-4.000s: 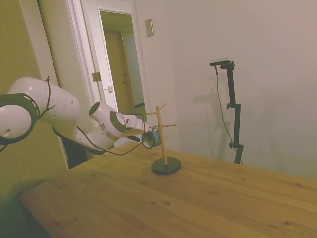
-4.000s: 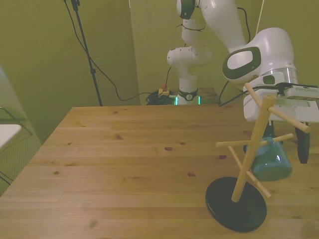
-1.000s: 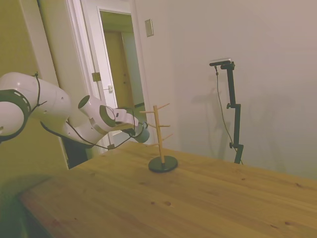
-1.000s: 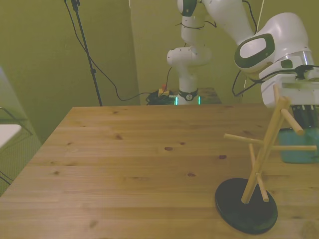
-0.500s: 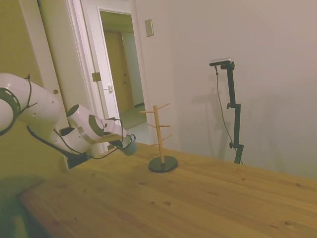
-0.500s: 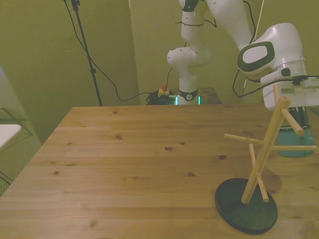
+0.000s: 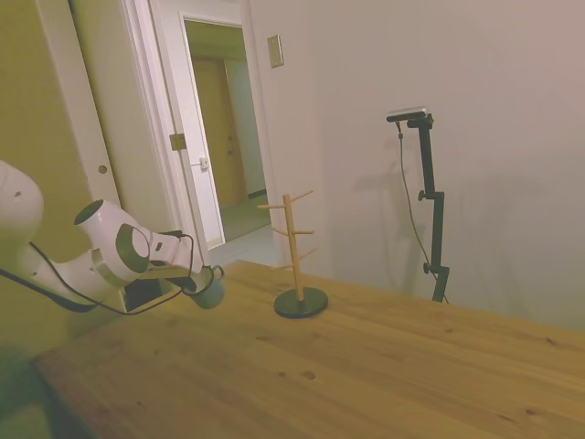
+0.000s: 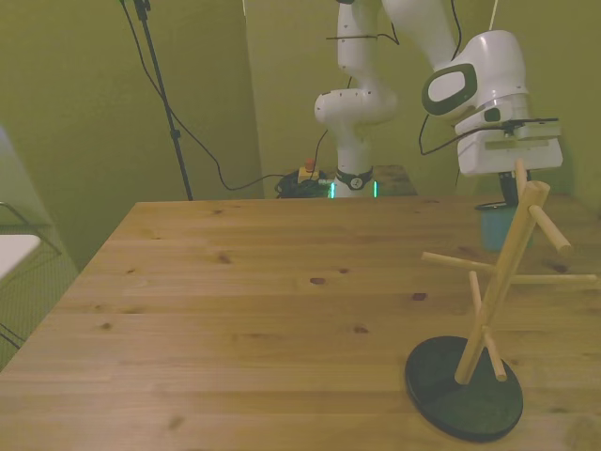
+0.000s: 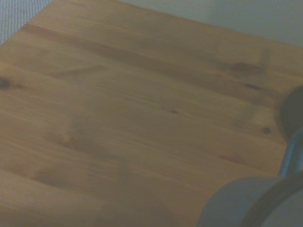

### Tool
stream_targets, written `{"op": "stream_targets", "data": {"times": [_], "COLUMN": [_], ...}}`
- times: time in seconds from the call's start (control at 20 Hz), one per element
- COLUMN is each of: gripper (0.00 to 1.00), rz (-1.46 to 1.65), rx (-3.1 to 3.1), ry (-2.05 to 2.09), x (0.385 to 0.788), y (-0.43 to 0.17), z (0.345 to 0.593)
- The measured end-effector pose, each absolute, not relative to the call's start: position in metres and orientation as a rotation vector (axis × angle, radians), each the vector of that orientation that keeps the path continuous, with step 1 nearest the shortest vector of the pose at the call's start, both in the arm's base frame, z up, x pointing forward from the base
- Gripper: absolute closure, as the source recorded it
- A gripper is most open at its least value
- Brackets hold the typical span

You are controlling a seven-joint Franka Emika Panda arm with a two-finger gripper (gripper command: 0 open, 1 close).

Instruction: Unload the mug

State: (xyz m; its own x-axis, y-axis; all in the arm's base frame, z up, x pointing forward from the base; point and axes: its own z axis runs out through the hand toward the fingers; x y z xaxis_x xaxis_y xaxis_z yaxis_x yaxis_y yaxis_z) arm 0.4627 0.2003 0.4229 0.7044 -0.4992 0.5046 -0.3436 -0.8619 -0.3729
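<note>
Side view: tool [image 7: 203,283] pinching glossy teal mug [image 7: 209,291] w/ dark rim; well apart from wooden peg stand [image 7: 295,247].

— Any lettering, label or number to read anywhere?

— None that I can make out. The white arm [image 8: 470,85] carries dark panels but no legible mark, and the small plate on the wall [image 7: 275,51] beside the doorway is blank at this size (it may bear something, but nothing shows).

— And on the mug [image 8: 495,225] behind the peg stand [image 8: 488,310]?

— Plain teal, no print visible. The stand's dark base has no writing either, and the wrist view shows blurred table [image 9: 118,118] boards, part of the mug and the base's edge.
</note>
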Motion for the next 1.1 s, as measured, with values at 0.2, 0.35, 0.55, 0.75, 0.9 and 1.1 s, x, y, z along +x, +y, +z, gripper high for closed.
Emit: {"op": "stream_targets", "data": {"times": [0.2, 0.35, 0.55, 0.75, 0.9, 1.1], "gripper": [1.00, 1.00, 1.00, 1.00, 1.00, 1.00], "rz": [-0.850, -0.821, -0.744, -0.667, -0.612, -0.574], "rx": [-2.679, -2.681, -2.698, -2.739, -2.766, -2.786], "ry": [0.766, 0.861, 0.949, 1.008, 1.046, 1.076], "x": [0.444, 0.437, 0.429, 0.428, 0.420, 0.415], "y": [0.177, 0.154, 0.126, 0.102, 0.090, 0.073], "z": [0.428, 0.437, 0.442, 0.427, 0.406, 0.391]}}
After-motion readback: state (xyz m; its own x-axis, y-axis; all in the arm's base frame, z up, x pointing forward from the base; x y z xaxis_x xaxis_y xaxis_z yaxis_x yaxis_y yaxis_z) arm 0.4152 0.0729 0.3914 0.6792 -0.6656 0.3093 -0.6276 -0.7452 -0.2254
